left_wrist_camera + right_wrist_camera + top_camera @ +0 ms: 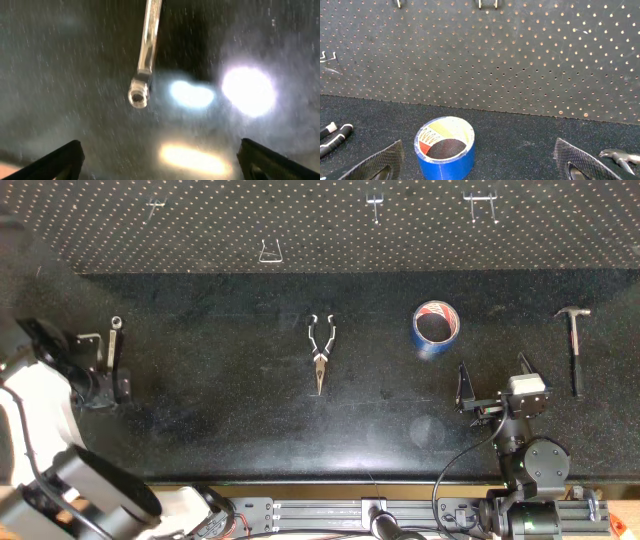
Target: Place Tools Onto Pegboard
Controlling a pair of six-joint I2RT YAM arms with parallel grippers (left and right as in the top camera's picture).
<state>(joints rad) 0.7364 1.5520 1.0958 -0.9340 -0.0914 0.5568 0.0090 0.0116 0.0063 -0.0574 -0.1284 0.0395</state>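
A silver wrench lies at the table's left. My left gripper hovers over the wrench's near end. Its wrist view shows the wrench's ring end on the mat, ahead of the open left gripper, untouched. Pliers lie at the centre, a blue tape roll right of them, and a hammer far right. My right gripper sits open near the front edge, facing the tape roll with nothing between its fingers.
The pegboard runs along the back with several metal hooks, one a wire hook and another a double hook. In the right wrist view, the pliers' handles and the hammer head flank the tape.
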